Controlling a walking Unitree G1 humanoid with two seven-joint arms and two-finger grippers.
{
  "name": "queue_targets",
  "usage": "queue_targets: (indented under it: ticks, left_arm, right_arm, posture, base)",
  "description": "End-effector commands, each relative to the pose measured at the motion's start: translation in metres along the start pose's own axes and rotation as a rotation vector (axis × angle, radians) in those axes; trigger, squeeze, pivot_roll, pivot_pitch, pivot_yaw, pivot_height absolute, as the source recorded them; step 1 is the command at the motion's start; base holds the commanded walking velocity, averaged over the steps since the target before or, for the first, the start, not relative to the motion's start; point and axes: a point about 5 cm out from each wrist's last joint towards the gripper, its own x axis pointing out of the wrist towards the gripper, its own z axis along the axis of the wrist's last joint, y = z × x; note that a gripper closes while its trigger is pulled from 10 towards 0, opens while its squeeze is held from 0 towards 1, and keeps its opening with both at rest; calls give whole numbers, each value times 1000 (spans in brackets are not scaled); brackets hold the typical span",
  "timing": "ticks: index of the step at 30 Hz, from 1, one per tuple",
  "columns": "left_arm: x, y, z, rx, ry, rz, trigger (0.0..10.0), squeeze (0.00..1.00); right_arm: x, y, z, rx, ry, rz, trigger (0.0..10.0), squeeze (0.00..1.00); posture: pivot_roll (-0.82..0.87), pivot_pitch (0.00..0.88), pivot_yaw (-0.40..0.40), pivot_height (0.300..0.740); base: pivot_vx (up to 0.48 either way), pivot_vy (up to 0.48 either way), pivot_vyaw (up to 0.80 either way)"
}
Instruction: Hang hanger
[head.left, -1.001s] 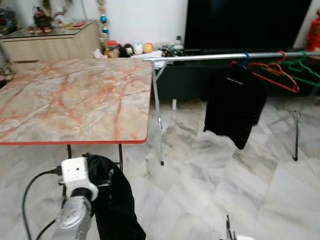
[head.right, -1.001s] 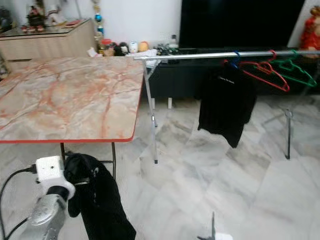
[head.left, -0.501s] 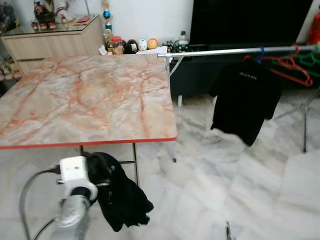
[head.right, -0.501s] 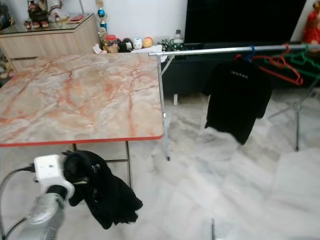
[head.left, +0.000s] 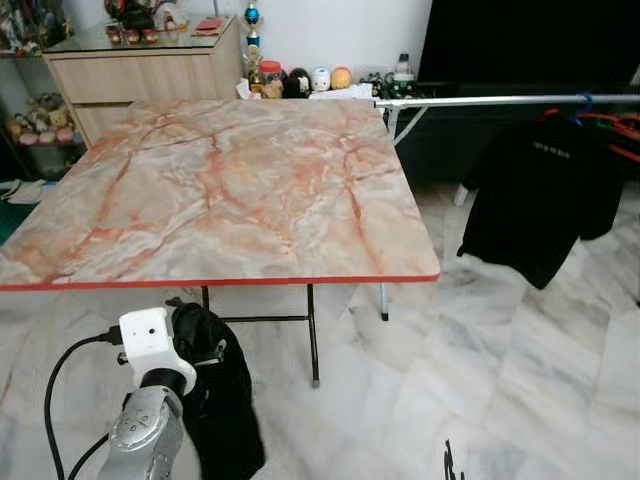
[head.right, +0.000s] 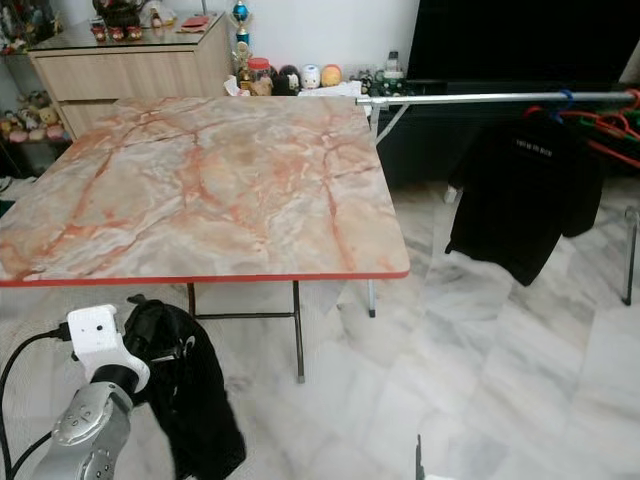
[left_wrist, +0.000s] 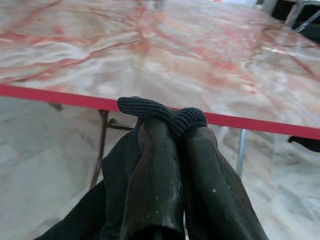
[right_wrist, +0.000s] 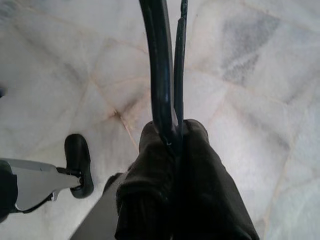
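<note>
Down at 7 o'clock in the head views, the left gripper (left_wrist: 172, 135) had both black fingers (left_wrist: 152, 175) pressed together on a fold of black cloth (head.left: 225, 400), pinching the ribbed hem (left_wrist: 165, 112) at the tips. Rest of the cloth drooped from the wrist toward the floor (head.left: 500, 380), in front of the table's near edge. White wrist cam box (head.left: 147, 337) sat atop the silver left arm (head.left: 140, 440), w/ a black cable (head.left: 55, 390) looping off at 9 o'clock.

Right gripper (right_wrist: 172, 137) was low at 5 o'clock, just a black tip in the head views. Its wrist cam showed the fingers (right_wrist: 150, 190) clamped tight on a thin black hanger (right_wrist: 159, 65), 2 slim strands running out from the tips over pale marble tile.

Table (head.left: 220, 190), pink-veined marble top w/ red rim (head.left: 220, 282), took up the centre, on thin black legs (head.left: 312, 335). At 2 o'clock a silver rail (head.left: 500, 100) ran off the right side; a black tee (head.left: 545, 195) hung from it on a blue hook (head.left: 583, 99), red hangers (head.left: 622, 122) beyond. Wooden cabinet (head.left: 150, 75) at 11 o'clock, small jars & figurines (head.left: 300, 80) at 12, along the wall.
</note>
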Motion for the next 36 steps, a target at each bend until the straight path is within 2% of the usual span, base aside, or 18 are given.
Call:
queue_targets:
  ticks: [1, 7, 20, 22, 24, 26, 28, 29, 30, 36]
  left_arm:
    - [3, -2, 16, 3, -59, -21, 10000, 0]
    - [6, -5, 21, 37, -75, -54, 10000, 0]
    - [16, -13, 31, 65, -113, -108, 10000, 0]
    - [30, -16, 42, 95, -146, -113, 10000, 0]
    - [44, -17, 58, 89, -199, -106, 10000, 0]
    - [48, -18, 63, 84, -215, -103, 10000, 0]
    - [69, -24, 97, 69, -311, -102, 10000, 0]
    - [69, -24, 97, 69, -311, -102, 10000, 0]
    - [77, -27, 111, 70, -338, -107, 10000, 0]
    - [94, -41, 148, 90, -418, -148, 10000, 0]
  right_arm:
    - [0, -2, 1, -2, -2, -3, 10000, 0]
    - [0, -2, 1, -3, 0, 2, 10000, 0]
    - [0, 0, 2, -1, 3, 14, 10000, 0]
    - [1, 1, 3, -5, 1, 19, 10000, 0]
    - [1, 1, 4, -8, 0, 22, 10000, 0]
    - [1, 1, 4, -9, 0, 22, 10000, 0]
    - [1, 2, 6, -14, -4, 27, 10000, 0]
    - [1, 2, 6, -14, -4, 27, 10000, 0]
    - [1, 2, 6, -16, -5, 28, 10000, 0]
    - [2, 2, 7, -15, -7, 30, 10000, 0]
  posture:
    - [86, 57, 34, 740]
    - [90, 54, 36, 740]
    - [84, 41, 37, 740]
    - [94, 33, 31, 740]
    - [94, 29, 32, 740]
    - [93, 28, 32, 740]
    - [93, 18, 33, 740]
    - [93, 18, 33, 740]
    - [91, 11, 35, 740]
    - [96, 6, 36, 740]
  base:
    - [0, 0, 0]
    - [0, 0, 0]
    - [363, 0, 0]
    - [480, 0, 0]
    - [480, 0, 0]
    - [480, 0, 0]
    - [480, 0, 0]
    - [480, 0, 0]
    - [480, 0, 0]
    - [480, 0, 0]
